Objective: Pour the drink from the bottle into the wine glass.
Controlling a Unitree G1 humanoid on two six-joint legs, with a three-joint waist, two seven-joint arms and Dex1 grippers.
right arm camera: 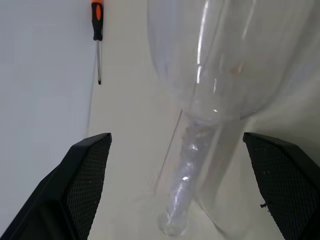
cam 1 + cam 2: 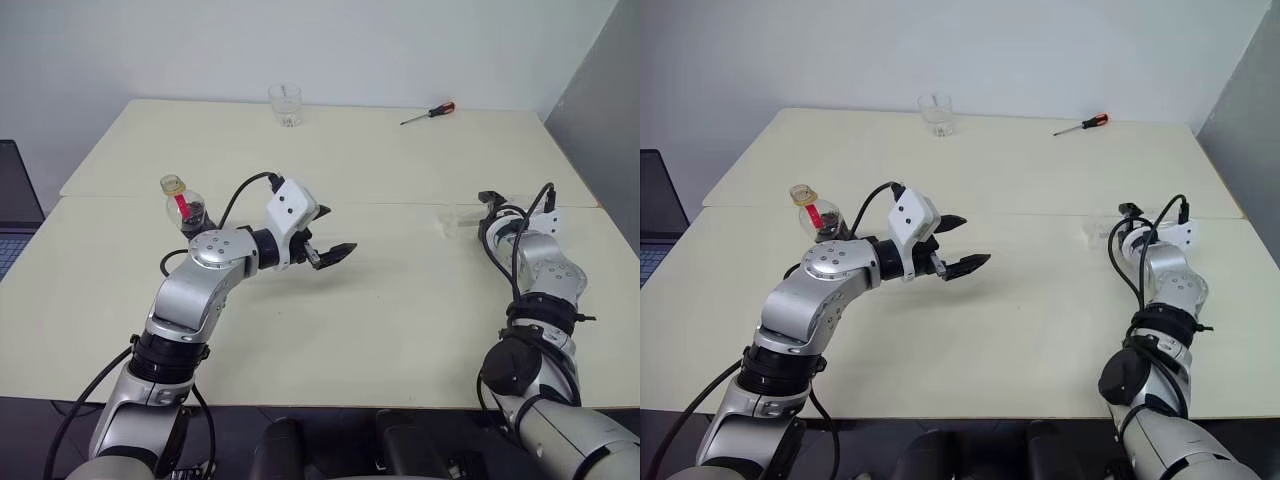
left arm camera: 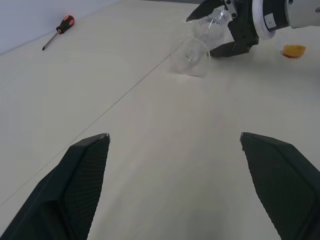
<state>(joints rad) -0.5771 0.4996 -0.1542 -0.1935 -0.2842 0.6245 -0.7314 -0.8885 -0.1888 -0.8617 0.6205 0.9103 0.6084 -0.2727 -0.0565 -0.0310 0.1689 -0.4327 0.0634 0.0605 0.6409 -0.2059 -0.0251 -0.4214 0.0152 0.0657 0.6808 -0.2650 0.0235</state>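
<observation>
Wine glass (image 3: pixel 192 56) is lying on its side on the bench (image 2: pixel 380 310), right of centre, foot toward the middle, bowl toward the right pincer (image 3: pixel 220 27). That pincer has its fingers spread, one each side of the bowl, not yet closed; in the right wrist view the stem runs straight up between the two pads (image 1: pixel 85 185), so alignment looks good. Bottle (image 2: pixel 183 205) with the dark drink (image 2: pixel 197 215) stands upright at the bench's left side, just behind the left arm, well apart from the glass; its top looks open, and an orange cap (image 3: pixel 293 50) lies on the bench beyond the right pincer. Left pincer (image 2: pixel 325 240) is wide apart too, empty, hovering over the middle of the bench and pointing toward the glass. My read: step in hand is recovering the fallen glass, pouring not started. Next move: close the right pincer on the bowl, tip the glass up onto its foot, let go cleanly. Smooth bowl, so it may slip or roll. A tumbler (image 2: pixel 285 104) and a screwdriver (image 2: pixel 428 113) sit at the far edge, not needed.
</observation>
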